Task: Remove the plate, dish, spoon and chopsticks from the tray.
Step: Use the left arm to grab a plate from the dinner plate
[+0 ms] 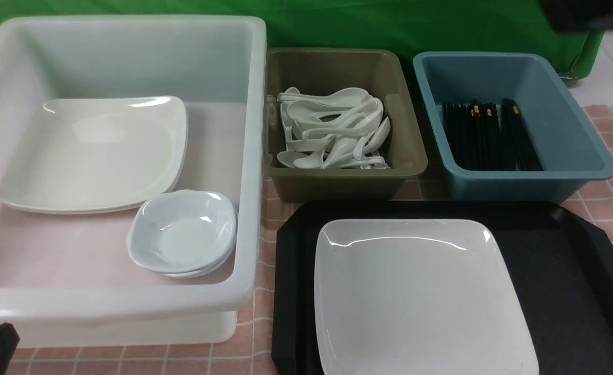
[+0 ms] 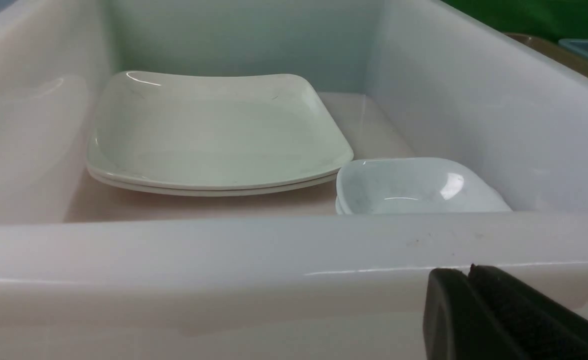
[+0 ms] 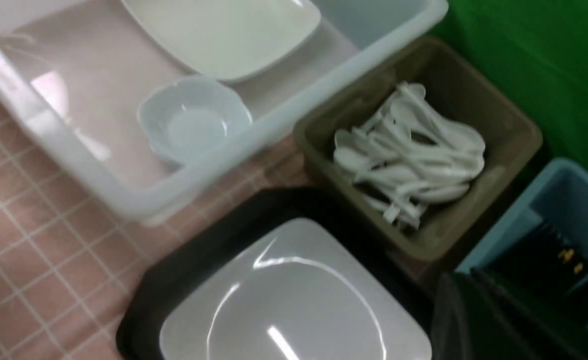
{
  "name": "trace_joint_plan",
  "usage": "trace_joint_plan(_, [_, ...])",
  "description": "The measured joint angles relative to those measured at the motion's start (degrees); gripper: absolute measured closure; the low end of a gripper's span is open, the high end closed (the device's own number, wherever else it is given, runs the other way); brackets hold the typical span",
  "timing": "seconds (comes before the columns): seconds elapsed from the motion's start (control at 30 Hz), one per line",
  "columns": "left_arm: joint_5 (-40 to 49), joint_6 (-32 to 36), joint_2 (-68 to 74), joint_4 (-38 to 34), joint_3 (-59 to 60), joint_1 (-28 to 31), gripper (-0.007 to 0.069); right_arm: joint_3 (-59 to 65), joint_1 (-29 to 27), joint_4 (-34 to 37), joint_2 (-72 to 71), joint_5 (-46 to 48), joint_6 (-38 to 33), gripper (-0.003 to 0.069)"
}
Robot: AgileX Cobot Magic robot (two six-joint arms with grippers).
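I see the plate lying flat on the left part of the tray. A dish tops a small stack in the white tub, just beside the stacked plates. The olive tub holds spoons, the blue tub holds chopsticks. My left tool sits clenched and empty outside the white tub's near wall. The right tool is blurred, but shut

Plate on tray; dish in tub left.
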Motion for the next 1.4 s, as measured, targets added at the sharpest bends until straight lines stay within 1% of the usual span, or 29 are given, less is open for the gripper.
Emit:
trace_joint_plan(0.03, [0.00, 0.00, 0.00, 0.00, 0.00, 0.00, 0.0603, 1.60, 0.00, 0.00, -1.47, -0.12, 0.39, 0.0629])
trace_joint_plan(0.1, [0.00, 0.00, 0.00, 0.30, 0.00, 0.00, 0.0603, 13.19, 0.00, 0.00, -12.33, -1.64, 2.73, 0.0629])
trace_joint_plan(0.13, [0.00, 0.00, 0.00, 0.00, 0.00, 0.00, 0.0603, 14.01, 0.00, -0.05, -13.16, -1.93, 2.95, 0.0629])
trace_joint_plan(0.2, [0.00, 0.00, 0.00, 0.00, 0.00, 0.00, 0.0603, 25.42, 0.00, -0.11, -24.60, -7.34, 6.36, 0.0629])
trace_joint_plan(0.27, [0.00, -0.06, 0.00, 0.30, 0.00, 0.00, 0.0603, 29.30, 0.00, -0.11, -28.67, -9.26, 7.80, 0.0629])
trace_joint_plan(0.3, [0.05, -0.06, 0.00, 0.30, 0.00, 0.00, 0.0603, 34.46, 0.00, -0.17, -33.99, -11.55, 9.44, 0.0629])
trace_joint_plan(0.4, [0.05, -0.06, 0.00, 0.30, 0.00, 0.00, 0.0603, 45.32, 0.00, -0.17, -44.79, -15.29, 11.21, 0.0629])
trace_joint_plan(0.43, [0.05, -0.06, 0.00, 0.30, 0.00, 0.00, 0.0603, 45.87, 0.00, -0.17, -45.35, -15.52, 11.35, 0.0629])
trace_joint_plan(0.53, [0.05, -0.06, 0.00, 0.30, 0.00, 0.00, 0.0603, 53.59, 0.00, -0.17, -52.78, -19.07, 13.00, 0.0628])
trace_joint_plan(0.67, [-0.27, -0.18, 0.00, 0.00, 0.00, 0.00, 0.0603, 58.32, 0.00, -0.12, -56.54, -22.30, 13.71, 0.0627])
trace_joint_plan(0.73, [-1.10, -0.92, 0.00, -2.18, 0.00, 0.00, 0.0603, 59.03, 0.00, -0.12, -56.92, -22.67, 13.84, 0.0627])
trace_joint_plan(0.77, [-3.00, -4.04, 0.00, -9.00, 0.00, 0.00, 0.0603, 59.68, 0.00, -0.12, -56.93, -23.33, 13.87, 0.0625])
trace_joint_plan(0.83, [-5.64, -8.66, 0.00, -19.53, 0.00, 0.00, 0.0603, 59.93, 0.00, -0.12, -56.93, -24.06, 13.87, 0.0623])
trace_joint_plan(0.87, [-8.37, -12.23, 0.00, -28.99, 0.00, 0.00, 0.0603, 59.98, 0.00, -0.12, -56.93, -24.95, 13.87, 0.0622])
trace_joint_plan(0.9, [-10.35, -14.23, 0.00, -34.91, 0.00, 0.00, 0.0603, 59.98, 0.00, -0.12, -56.93, -25.76, 13.87, 0.0622])
trace_joint_plan(0.97, [-13.08, -16.09, 0.00, -41.87, 0.00, 0.00, 0.0603, 59.98, 0.00, -0.12, -56.93, -27.53, 13.87, 0.0622])
trace_joint_plan(1.0, [-13.69, -16.33, 0.00, -43.13, 0.00, 0.00, 0.0603, 59.98, 0.00, -0.12, -56.93, -27.93, 13.87, 0.0621])
trace_joint_plan(1.03, [-15.96, -17.10, 0.00, -45.92, 0.00, 0.00, 0.0603, 59.98, 0.00, -0.12, -56.98, -29.44, 13.87, 0.0620])
trace_joint_plan(1.13, [-19.29, -19.46, 0.00, -47.38, 0.00, 0.00, 0.0603, 59.98, 0.00, -0.17, -56.98, -31.29, 13.87, 0.0617])
trace_joint_plan(1.23, [-18.56, -22.92, 0.00, -47.54, -0.66, 0.00, 0.0603, 59.98, 0.00, -0.17, -56.98, -31.80, 13.87, 0.0617])
trace_joint_plan(1.27, [-18.16, -23.11, 0.00, -47.47, -0.84, 0.00, 0.0603, 59.98, 0.00, -0.17, -56.98, -31.86, 13.87, 0.0617])
trace_joint_plan(1.3, [-17.23, -23.81, 0.00, -45.89, -3.17, 0.00, 0.0603, 59.98, 0.00, -0.22, -56.98, -32.01, 13.87, 0.0616])
trace_joint_plan(1.37, [-17.94, -23.93, 0.09, -40.53, -8.73, 0.00, 0.0603, 59.98, 0.00, -0.22, -56.98, -32.47, 13.87, 0.0616])
trace_joint_plan(1.4, [-18.00, -23.93, 0.17, -39.90, -10.11, 0.00, 0.0603, 59.98, 0.00, -0.22, -56.98, -32.47, 13.87, 0.0616])
